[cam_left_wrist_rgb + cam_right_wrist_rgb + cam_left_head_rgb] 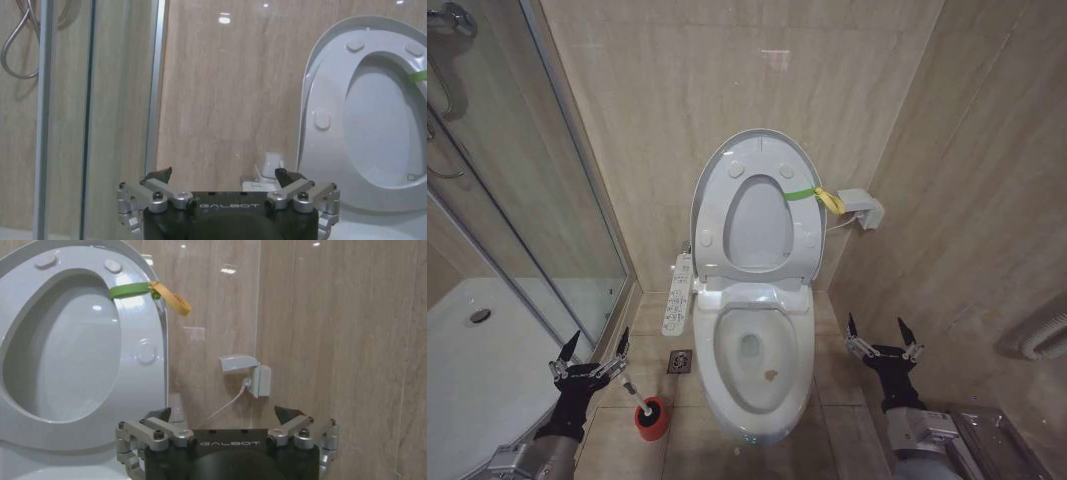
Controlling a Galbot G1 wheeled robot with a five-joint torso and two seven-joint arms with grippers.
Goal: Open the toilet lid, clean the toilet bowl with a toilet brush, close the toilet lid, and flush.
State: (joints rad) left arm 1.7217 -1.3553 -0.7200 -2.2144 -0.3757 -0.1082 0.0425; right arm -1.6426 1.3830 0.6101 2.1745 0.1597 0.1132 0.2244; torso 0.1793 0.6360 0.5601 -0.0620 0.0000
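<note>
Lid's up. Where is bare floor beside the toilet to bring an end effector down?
Right of the toilet bowl, the tiles up to the side wall are bare; the right end effector hovers there, open. The left is tighter: toilet brush, floor drain and shower glass hem the open left end effector.

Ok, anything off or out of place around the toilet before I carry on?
One thing: a brownish patch lies inside the toilet bowl, right of the water. The toilet lid stands up, and the toilet brush sits in its red holder.
</note>
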